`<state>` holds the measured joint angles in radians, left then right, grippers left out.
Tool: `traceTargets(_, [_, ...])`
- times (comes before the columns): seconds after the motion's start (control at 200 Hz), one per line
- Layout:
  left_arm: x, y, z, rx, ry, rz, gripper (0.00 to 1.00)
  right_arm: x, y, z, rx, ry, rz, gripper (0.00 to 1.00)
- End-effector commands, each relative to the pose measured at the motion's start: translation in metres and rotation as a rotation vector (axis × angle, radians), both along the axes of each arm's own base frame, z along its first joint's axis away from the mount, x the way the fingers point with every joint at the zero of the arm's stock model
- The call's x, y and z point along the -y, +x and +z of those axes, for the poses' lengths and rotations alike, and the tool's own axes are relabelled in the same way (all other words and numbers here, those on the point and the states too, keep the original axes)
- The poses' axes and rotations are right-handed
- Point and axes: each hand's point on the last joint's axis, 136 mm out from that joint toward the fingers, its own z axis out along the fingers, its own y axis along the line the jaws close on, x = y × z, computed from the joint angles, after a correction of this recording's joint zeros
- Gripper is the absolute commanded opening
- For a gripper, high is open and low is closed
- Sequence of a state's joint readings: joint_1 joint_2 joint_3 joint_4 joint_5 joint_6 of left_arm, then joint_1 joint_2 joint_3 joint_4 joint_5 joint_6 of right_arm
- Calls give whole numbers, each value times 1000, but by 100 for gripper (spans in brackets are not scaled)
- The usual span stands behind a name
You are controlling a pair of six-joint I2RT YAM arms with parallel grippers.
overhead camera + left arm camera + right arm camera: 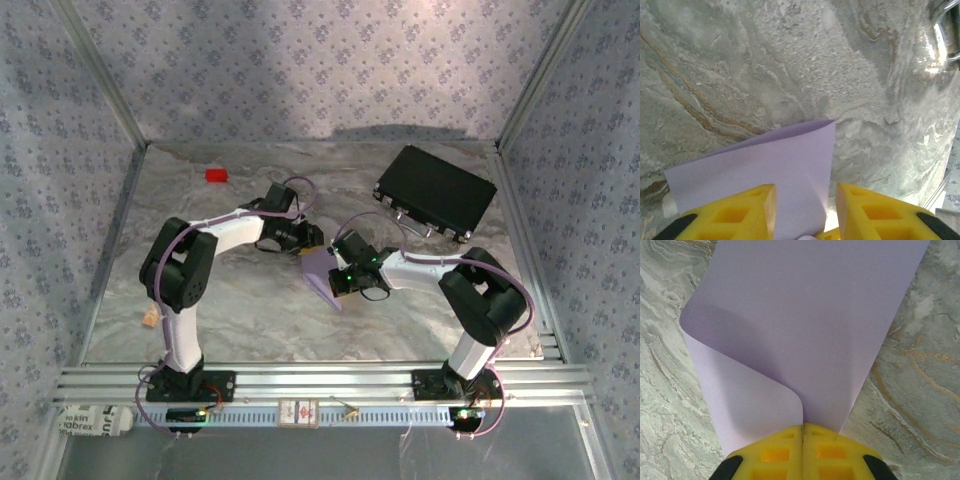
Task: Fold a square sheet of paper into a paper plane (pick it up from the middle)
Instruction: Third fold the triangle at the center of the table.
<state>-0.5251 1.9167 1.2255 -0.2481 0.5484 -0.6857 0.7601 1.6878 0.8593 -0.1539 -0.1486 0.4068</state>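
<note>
Fingers (740, 215) of the left gripper (806, 220), seen in the left wrist view, stand spread with a clear gap. The square sheet of paper (765, 165) runs up through that gap without being pinched, and its far corner hangs over the marbled tabletop (790, 65). In the right wrist view the fingers (775, 452) of the right gripper (803, 450) are pressed together, pinching the square sheet of paper (805, 315) at its near edge. The sheet fans away from the jaws and one flap curls over on the left, rounded and not creased. Whether the sheet's far end rests on the tabletop (920, 390) cannot be told. The top external view places the square sheet of paper (322, 270) near the middle of the tabletop (250, 320), between the left gripper (305, 242) and the right gripper (340, 272), which meet at it. The small red block (216, 175) lies well apart toward the far left corner, and the black rectangular case (436, 193) toward the far right corner. Assessment: the step in hand appears to be an early fold, with the right gripper as anchor. To do it well, the right gripper should keep its pinch steady. The left gripper should take the loose flap close to its edge, lay that edge squarely on the opposite one, and press only once the two are aligned. A skewed crease here would carry into the finished plane.
</note>
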Motion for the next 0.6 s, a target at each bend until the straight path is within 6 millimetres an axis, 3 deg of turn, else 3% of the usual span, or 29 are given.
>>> traceTargets(0.0, [-2,2,36,69,-41,29,30,11,-7,-17,-37,-65,-12,0])
traceTargets(0.175, [-4,-18,46,66,-147,92,14,11,-7,-17,-35,-62,-14,0])
traceTargets(0.36, [0,-48,36,29,-208,104,8,13,-8,-17,-36,-62,-14,0])
traceTargets(0.595, [10,-70,18,-28,-285,126,2,14,-9,-18,-37,-65,-17,0])
